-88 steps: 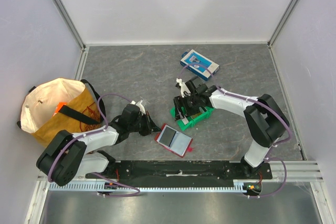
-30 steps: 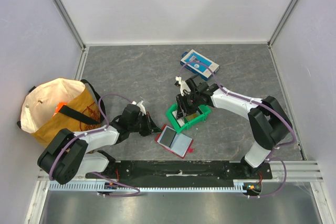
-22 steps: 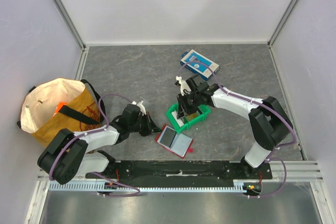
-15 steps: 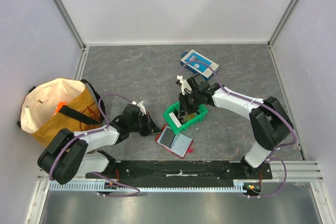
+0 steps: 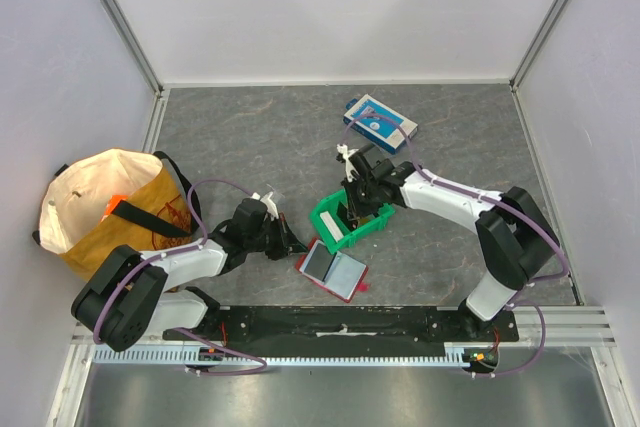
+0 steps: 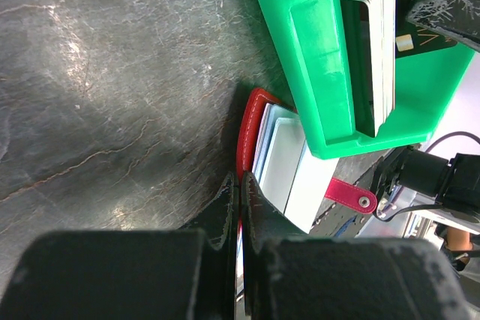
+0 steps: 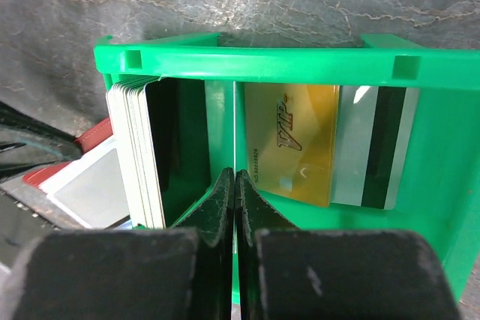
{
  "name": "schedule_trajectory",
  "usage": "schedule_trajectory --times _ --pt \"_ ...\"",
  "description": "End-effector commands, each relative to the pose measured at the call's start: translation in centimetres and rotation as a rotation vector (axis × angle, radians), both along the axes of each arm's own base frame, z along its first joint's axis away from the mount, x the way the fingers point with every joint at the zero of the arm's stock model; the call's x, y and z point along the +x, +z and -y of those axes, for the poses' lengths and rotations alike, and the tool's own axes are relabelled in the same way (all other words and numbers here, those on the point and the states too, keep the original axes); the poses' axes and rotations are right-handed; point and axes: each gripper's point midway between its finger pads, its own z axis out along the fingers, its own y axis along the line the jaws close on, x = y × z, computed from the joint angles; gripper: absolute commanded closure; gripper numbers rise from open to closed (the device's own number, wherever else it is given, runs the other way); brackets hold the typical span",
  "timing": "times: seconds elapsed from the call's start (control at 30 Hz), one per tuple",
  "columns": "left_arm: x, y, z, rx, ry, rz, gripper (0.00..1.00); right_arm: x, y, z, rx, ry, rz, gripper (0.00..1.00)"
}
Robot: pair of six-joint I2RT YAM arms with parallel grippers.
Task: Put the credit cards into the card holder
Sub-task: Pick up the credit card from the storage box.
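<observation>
Nearest my bases, the red card holder (image 5: 335, 269) lies open on the grey desk (image 5: 240, 137), between my two arms. Light-coloured cards (image 6: 279, 157) show in its inner slots, and its red snap strap (image 6: 349, 193) sticks out to one side. My left jaws are clenched on the holder's red edge (image 6: 246, 129); in the left wrist view a sliver of red shows between the two pressed fingers.

Just beyond the holder is the green bin (image 5: 324, 217), its near corner at the holder's far edge. I cannot tell whether the two touch. My right jaws are clamped on a thin black card in the bin, the fingers shut tight around it. The credit cards are inside the bin. A stack of them (image 7: 136, 151) stands on edge in one compartment, a black card facing my right jaws. In the other compartment a gold card (image 7: 289, 144) printed "VIP" leans beside a grey card with a dark stripe (image 7: 373, 148). In the right wrist view, part of the open holder shows past the bin's wall on the stack's side.

Further back on the desk, well apart from the bin, lies a blue-and-white box (image 5: 380, 122). Off to my left, against the side wall, stands a tan cloth bag (image 5: 110, 207) with dark straps and something orange inside.
</observation>
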Motion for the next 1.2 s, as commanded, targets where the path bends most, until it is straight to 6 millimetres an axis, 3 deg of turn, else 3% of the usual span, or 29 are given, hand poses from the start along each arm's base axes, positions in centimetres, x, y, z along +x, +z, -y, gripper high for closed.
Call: schedule_trajectory --times 0.0,0.13,0.3,0.67,0.73,0.83,1.17 --pt "0.3 1.1 0.6 -0.032 -0.042 0.054 0.98 2.3 1.6 -0.4 -0.083 -0.047 0.183 1.0" --pt "0.2 1.0 0.5 -0.03 -0.042 0.051 0.98 1.8 0.8 -0.6 -0.127 -0.042 0.231 0.98" --pt "0.0 0.9 0.5 -0.027 -0.048 0.047 0.98 1.5 -0.1 -0.6 -0.144 -0.03 0.225 0.85" --pt "-0.4 1.0 0.4 -0.036 -0.062 0.05 0.98 1.2 -0.9 -2.3 -0.107 0.034 0.178 0.82" --pt "-0.6 1.0 0.4 -0.038 -0.068 0.046 0.98 1.3 -1.0 -2.4 -0.108 0.033 0.175 0.83" --pt "-0.8 1.0 0.5 -0.042 -0.081 0.048 0.98 1.5 -0.9 -2.5 -0.105 0.023 0.18 1.0" --pt "-1.8 0.2 -0.9 -0.008 -0.044 0.038 0.98 2.4 2.3 -0.8 -0.132 -0.036 0.28 1.0"
